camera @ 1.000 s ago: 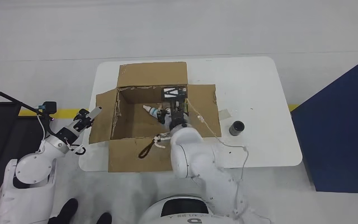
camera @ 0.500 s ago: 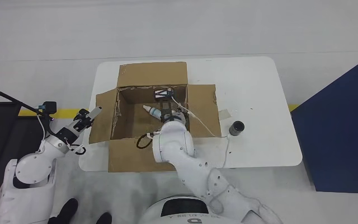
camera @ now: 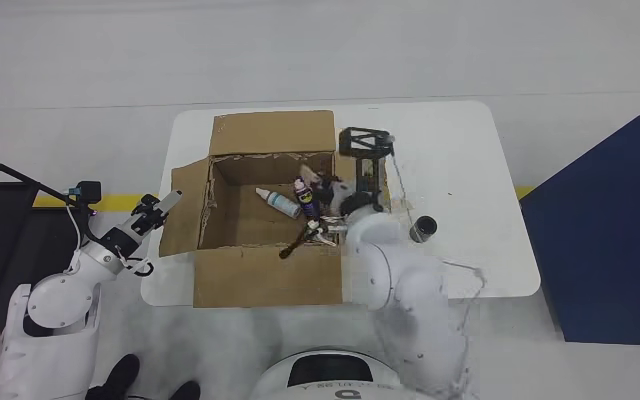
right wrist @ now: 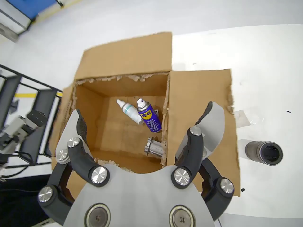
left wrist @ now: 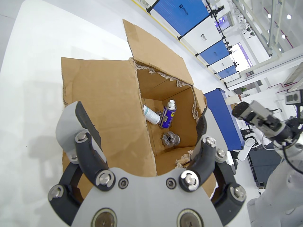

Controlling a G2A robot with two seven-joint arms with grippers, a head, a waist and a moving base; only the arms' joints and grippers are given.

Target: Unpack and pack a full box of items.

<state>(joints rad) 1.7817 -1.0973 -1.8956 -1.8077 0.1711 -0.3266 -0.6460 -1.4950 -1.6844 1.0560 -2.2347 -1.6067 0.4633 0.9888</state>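
An open cardboard box (camera: 270, 135) stands mid-table with its flaps spread. Inside lie a white bottle (camera: 278, 202) (right wrist: 129, 111) (left wrist: 151, 115), a blue spray can (camera: 305, 200) (right wrist: 149, 118) (left wrist: 168, 116) and a metal flanged part (right wrist: 155, 148) (left wrist: 171, 139). My right gripper (camera: 365, 142) (right wrist: 144, 109) hangs open and empty above the box's right flap. My left gripper (camera: 160, 207) (left wrist: 142, 109) is open and empty off the table's left edge, beside the left flap.
A dark metal cylinder (camera: 423, 229) (right wrist: 264, 153) stands on the white table (camera: 450, 150) right of the box. A scrap of tape (camera: 400, 203) sits by the right flap. A black rack (right wrist: 14, 100) stands on the floor to the left.
My right arm has come up out of the box and swung right over the right flap. The spray can it covered now shows. The left arm has not moved.
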